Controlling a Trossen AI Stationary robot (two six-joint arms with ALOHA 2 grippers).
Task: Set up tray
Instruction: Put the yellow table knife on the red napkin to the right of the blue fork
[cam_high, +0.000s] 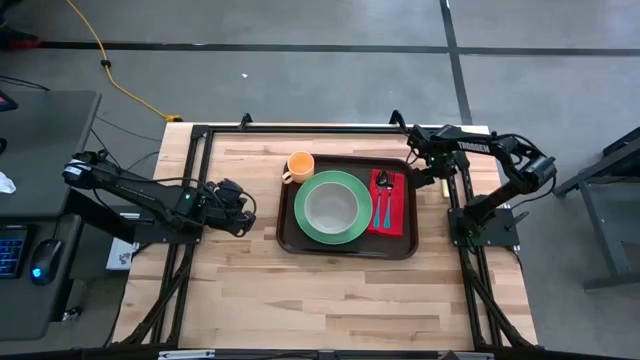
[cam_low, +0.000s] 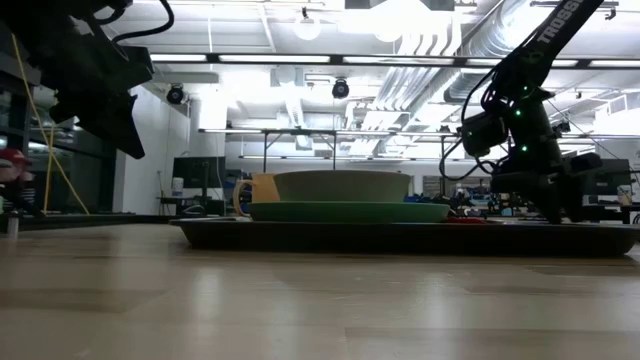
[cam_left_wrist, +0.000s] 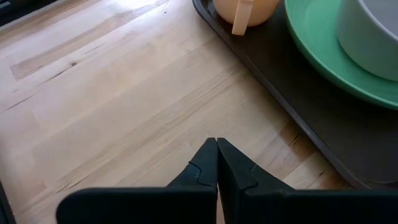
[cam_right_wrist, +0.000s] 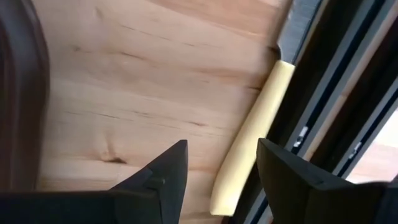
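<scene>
The dark brown tray (cam_high: 290, 232) lies mid-table and carries a green plate (cam_high: 300, 212) with a grey bowl (cam_high: 331, 205), an orange cup (cam_high: 300, 165) and a red napkin (cam_high: 396, 215) with cutlery on it. My left gripper (cam_high: 250, 208) (cam_left_wrist: 216, 146) is shut and hovers over bare wood left of the tray. My right gripper (cam_high: 428, 178) (cam_right_wrist: 222, 152) is open, right of the tray, above a cream-handled knife (cam_right_wrist: 249, 143) that lies flat on the wood beside the black frame rail. The handle shows between the spread fingertips, apart from them.
A black metal frame (cam_high: 460, 215) runs along the table's right edge, close beside the knife, and another rail (cam_high: 190, 180) runs along the left. Bare wood (cam_high: 330, 300) stretches across the table's near half. The room's benches and lights show beyond the tray (cam_low: 400, 238) in the low view.
</scene>
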